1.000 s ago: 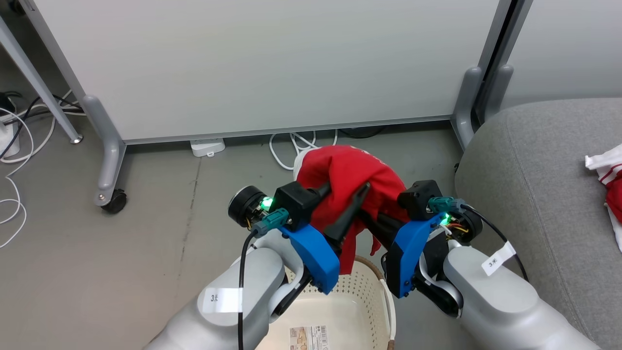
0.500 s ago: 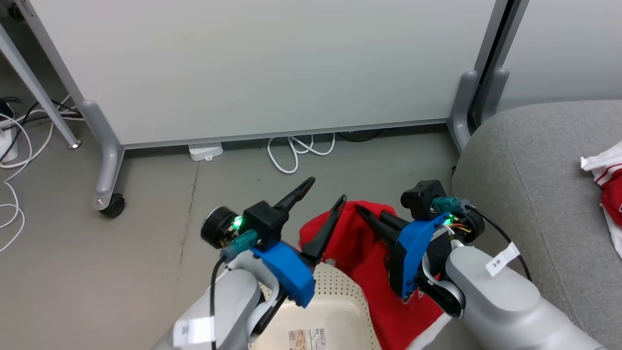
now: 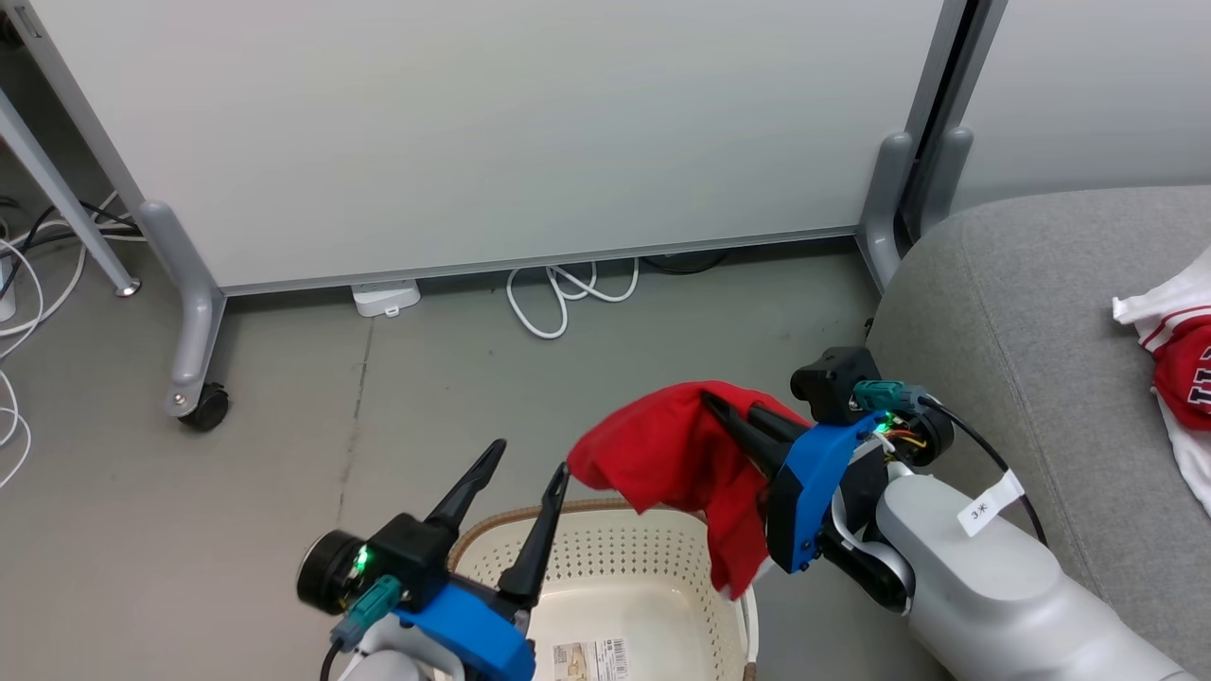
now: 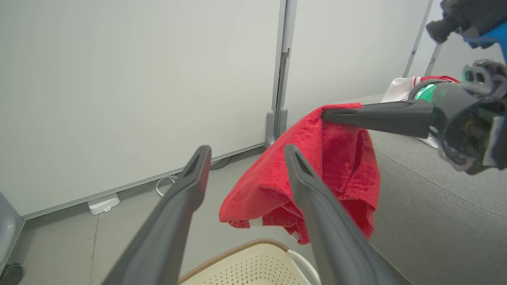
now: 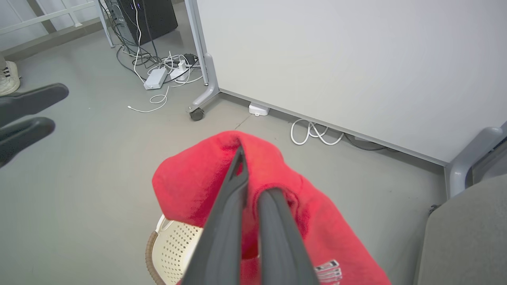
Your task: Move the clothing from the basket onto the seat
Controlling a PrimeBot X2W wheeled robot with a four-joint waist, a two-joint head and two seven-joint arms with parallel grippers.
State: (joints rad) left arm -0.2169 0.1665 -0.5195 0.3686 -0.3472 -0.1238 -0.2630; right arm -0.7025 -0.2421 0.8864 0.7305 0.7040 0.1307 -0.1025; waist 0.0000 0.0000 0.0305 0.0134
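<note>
Grey floor (image 3: 426, 397): basket (image 3: 615, 553) standing on it; white cable coil (image 3: 558, 293), white adapter (image 3: 386, 298), partition caster (image 3: 203, 407) alongside. Grey sofa (image 3: 1031, 340) at right: clothing (image 3: 1183, 369), red and white, lying on cushion.

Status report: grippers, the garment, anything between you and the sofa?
Right gripper shut on red garment, hanging over basket rim. Left gripper open, holding nothing. Sofa close at right, other clothing already on it; no obstacle seen between.
</note>
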